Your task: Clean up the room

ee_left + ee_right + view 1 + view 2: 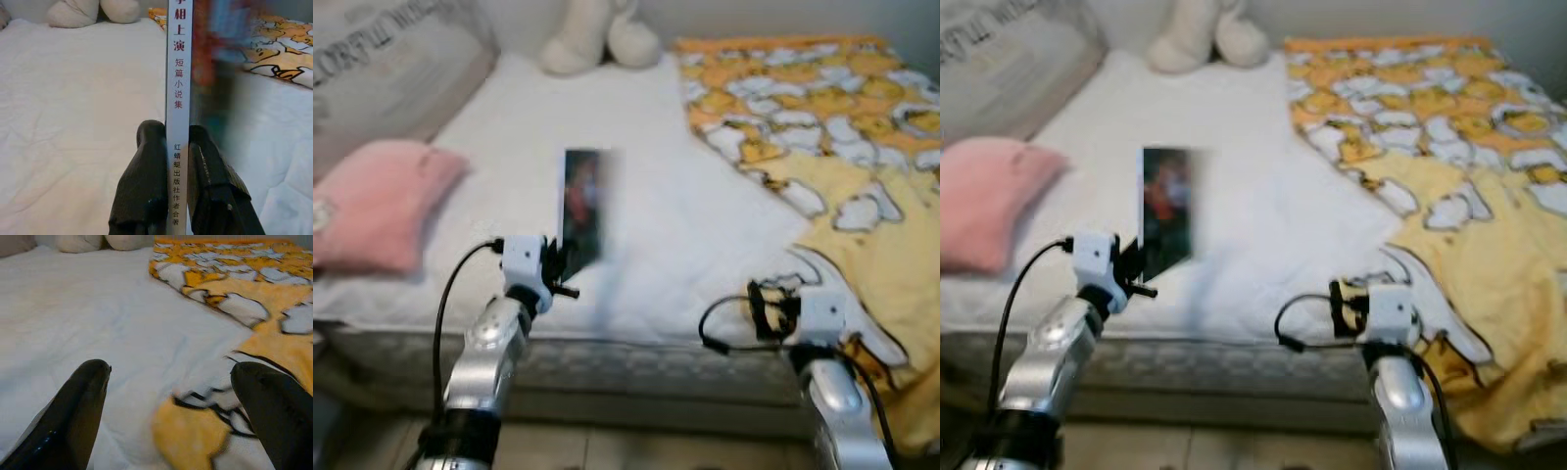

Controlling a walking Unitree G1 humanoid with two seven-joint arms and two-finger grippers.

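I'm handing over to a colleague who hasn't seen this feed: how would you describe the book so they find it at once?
Start at the white bed, with the pink pillow on its left and the yellow duck blanket on its right. Near the front edge, the left gripper pinches a thin book upright. It is the one dark, flat, upright thing among soft bedding.

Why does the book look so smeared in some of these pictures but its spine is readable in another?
In the left eye view the book is streaked by motion blur, as is the whole scene slightly; in the left wrist view its spine between the left claw fingers is sharp, the cover blurred; in the right wrist view the right claw and nearby yellow blanket are soft.
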